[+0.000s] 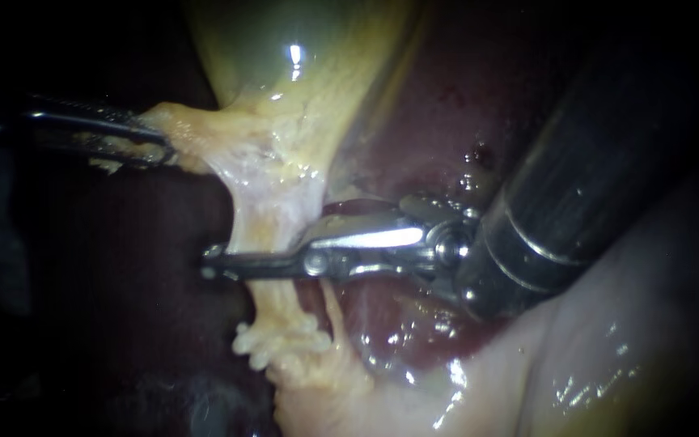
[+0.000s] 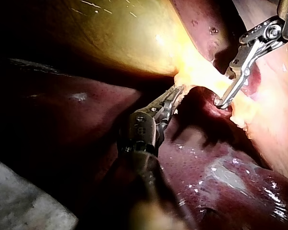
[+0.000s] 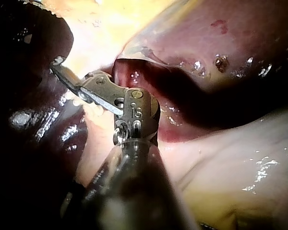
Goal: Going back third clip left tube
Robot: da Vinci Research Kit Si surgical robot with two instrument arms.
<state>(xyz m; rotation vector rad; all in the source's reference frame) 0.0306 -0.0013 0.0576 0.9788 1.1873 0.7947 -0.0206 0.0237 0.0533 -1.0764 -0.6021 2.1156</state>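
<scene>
The soft, fragile-looking tube [image 1: 273, 214] was clamped mid-length by the closed right instrument [image 1: 228, 265]; tissue [image 1: 196, 129] above was clamped by the left instrument [image 1: 151, 139].

The gallbladder [image 1: 301, 48] is glossy olive-yellow, fading to a stringy, creamy yellow-white at the tube [image 1: 273, 218]. The liver [image 1: 430, 121] is dark maroon, flecked with wet white glints. The right instrument [image 1: 213, 267] is bright silver on a black shaft. The left instrument [image 1: 162, 144] is dark grey.
</scene>
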